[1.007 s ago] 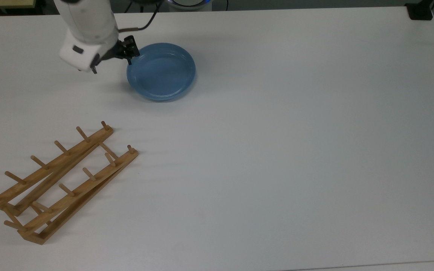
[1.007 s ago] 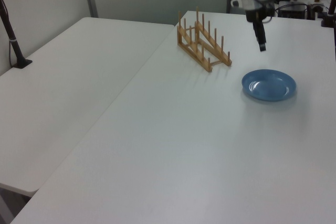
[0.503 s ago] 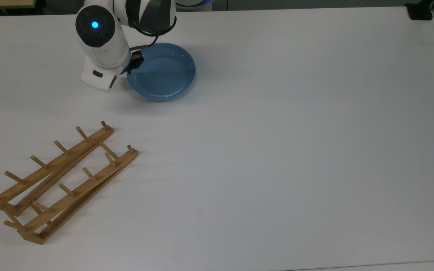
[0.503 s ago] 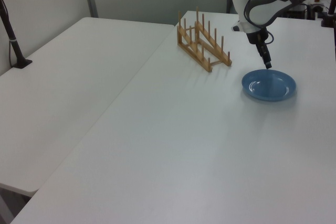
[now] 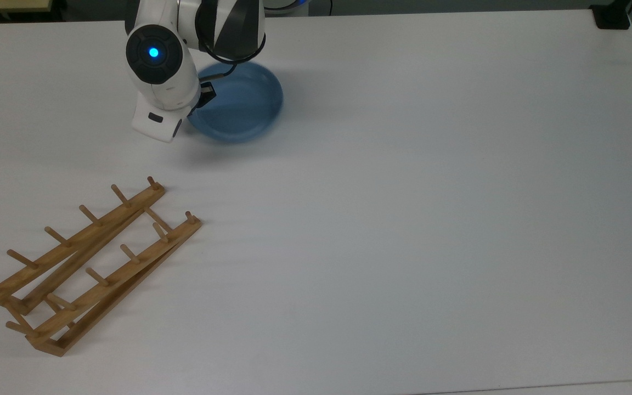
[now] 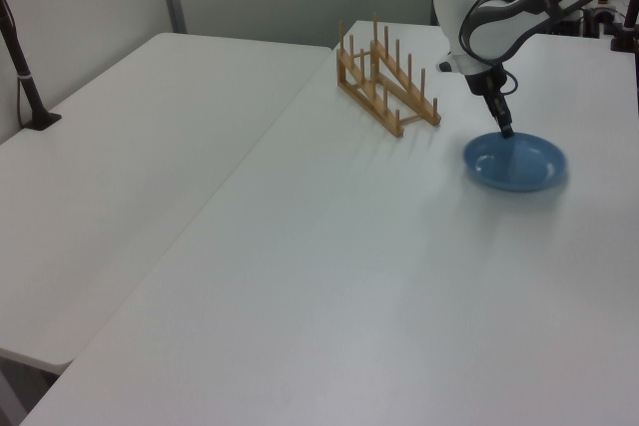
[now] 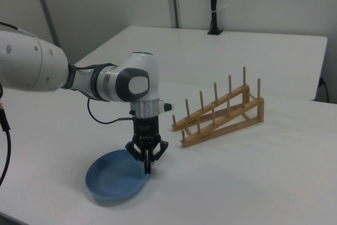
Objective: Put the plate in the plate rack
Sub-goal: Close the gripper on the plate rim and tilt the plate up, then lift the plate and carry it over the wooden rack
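Observation:
The blue plate [image 5: 239,101] lies low at the table's far side, in the top view's upper left; its outline is smeared. My gripper [image 7: 146,168] slants down at the plate's rim on the side facing the plate rack, fingers drawn together on that rim. The white wrist covers most of the gripper [image 5: 207,94] in the top view. In the left view the gripper [image 6: 506,131] touches the plate [image 6: 515,162] at its far edge. The wooden plate rack [image 5: 88,263] stands apart from the plate [image 7: 115,182], holding nothing; it also appears as the plate rack [image 7: 221,115] and plate rack [image 6: 387,82].
The white table [image 5: 404,219] stretches wide to the top view's right. A black clamp [image 5: 612,16] sits at its far right corner. A second white table [image 6: 120,177] adjoins on the left view's left, with a black post [image 6: 25,77] on it.
The arm swung in and came down from above the plate to its rim. The fingers closed on the rim, and the plate has shifted slightly and blurs now.

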`<state>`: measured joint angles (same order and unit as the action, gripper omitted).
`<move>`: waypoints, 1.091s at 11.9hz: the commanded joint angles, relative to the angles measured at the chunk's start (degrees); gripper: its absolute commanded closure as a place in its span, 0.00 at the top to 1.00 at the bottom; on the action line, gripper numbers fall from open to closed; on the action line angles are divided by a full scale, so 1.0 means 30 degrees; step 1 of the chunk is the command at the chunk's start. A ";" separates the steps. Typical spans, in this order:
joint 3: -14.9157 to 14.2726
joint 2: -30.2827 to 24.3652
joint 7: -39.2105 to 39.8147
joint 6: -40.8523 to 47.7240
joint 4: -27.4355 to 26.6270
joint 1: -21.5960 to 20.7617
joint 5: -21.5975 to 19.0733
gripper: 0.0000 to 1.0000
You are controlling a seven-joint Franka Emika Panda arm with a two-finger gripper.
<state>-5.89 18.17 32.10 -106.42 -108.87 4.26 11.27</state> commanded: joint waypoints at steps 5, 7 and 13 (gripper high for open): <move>-0.0116 -0.0401 -0.0356 0.0632 0.3844 -0.0015 0.0022 0.00; -0.0350 -0.0460 -0.0386 0.1165 0.5958 0.0131 -0.0561 0.00; -0.0438 -0.1076 -0.3103 -0.3246 0.8779 0.2650 -0.3463 0.00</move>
<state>-6.90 15.22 28.86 -107.87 -83.10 10.57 3.43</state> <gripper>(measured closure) 0.956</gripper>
